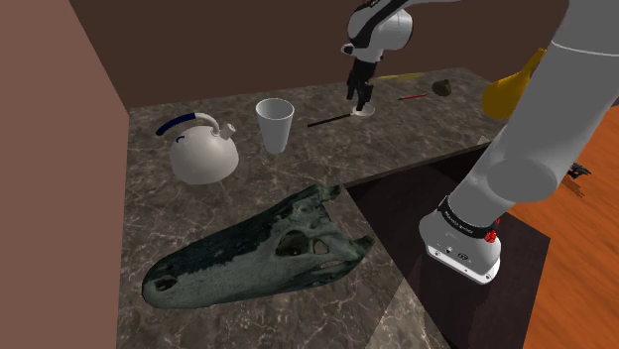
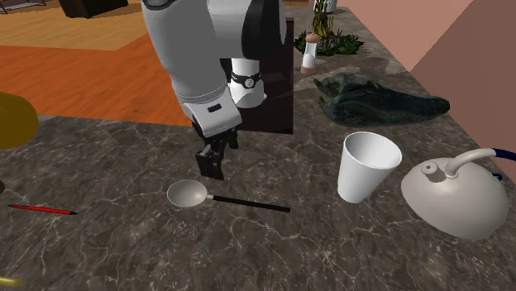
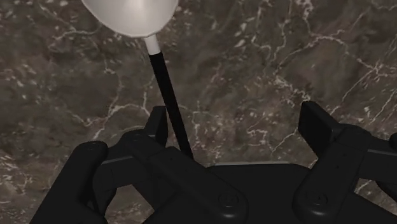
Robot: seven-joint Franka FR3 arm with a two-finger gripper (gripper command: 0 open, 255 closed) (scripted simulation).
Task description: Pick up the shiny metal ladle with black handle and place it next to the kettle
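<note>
One white arm (image 1: 381, 27) reaches, in the shoulder view, to the far side of a dark marble counter (image 1: 159, 213). Its black gripper (image 1: 360, 102) points down just above the bowl end of the ladle (image 1: 332, 120), which lies flat on the counter with its thin black handle running toward that view's left. Left of the ladle stands a white cup (image 1: 275, 124), and further left, well apart from the ladle, sits the white kettle (image 1: 203, 151) with a dark blue handle. A dark green reptile head (image 1: 258, 253) lies on the near part of the counter, and a red pencil (image 1: 413, 97) lies to the gripper's right. In the second exterior view the gripper (image 2: 211, 165) hangs just behind the ladle (image 2: 188, 194), whose pale bowl rests on the marble while the handle stretches to that view's right toward the cup (image 2: 366, 168). The kettle (image 2: 455, 197) sits right of the cup, and the pencil (image 2: 41, 210) lies at the left. In the wrist view the gripper (image 3: 238, 130) is released, its two fingers (image 3: 318, 127) standing wide apart. The handle of the ladle (image 3: 167, 83) passes between them, close beside one finger, with the bowl ahead of the fingertips. Whether the handle touches that finger cannot be told, and it is not clasped.
</note>
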